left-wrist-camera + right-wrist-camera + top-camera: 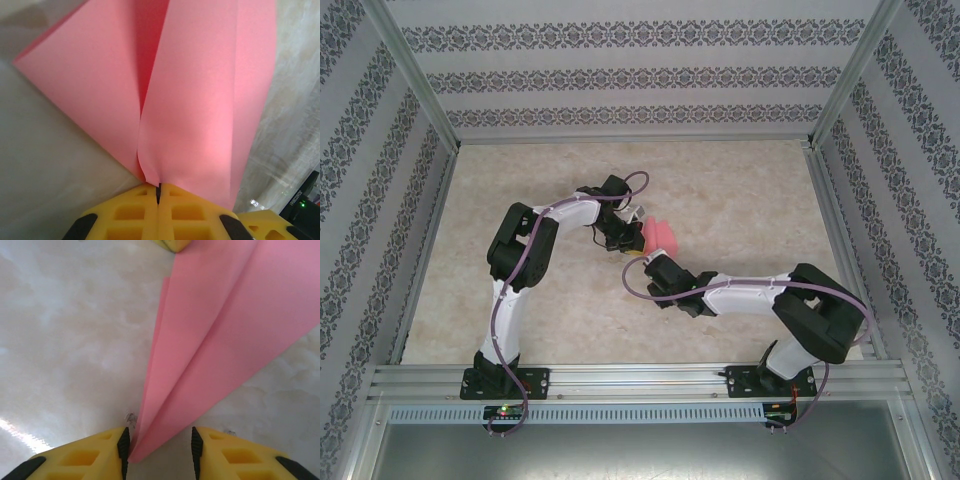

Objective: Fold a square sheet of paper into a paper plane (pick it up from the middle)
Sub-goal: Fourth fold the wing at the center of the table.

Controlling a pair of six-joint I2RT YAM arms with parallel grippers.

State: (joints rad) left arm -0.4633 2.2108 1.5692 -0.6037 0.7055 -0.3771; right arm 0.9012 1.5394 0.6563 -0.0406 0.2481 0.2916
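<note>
Overhead, the slim pink-red folded paper plane (660, 236) is at the middle of the beige marbled table (750, 200). Left wrist: the left gripper (158, 187) pinches its crease tight, anchoring it. Right wrist: the right gripper (157, 440) straddles the tip, jaws apart, likely to sharpen the fold.

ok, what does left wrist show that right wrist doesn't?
Left wrist: the left claw shut on a pinched fold of the pink paper, two flaps fanning away from the pinch.
Right wrist: the right claw with jaws apart, and the paper's pointed tip lying between them.
Both: the pink paper over the marbled table.
</note>
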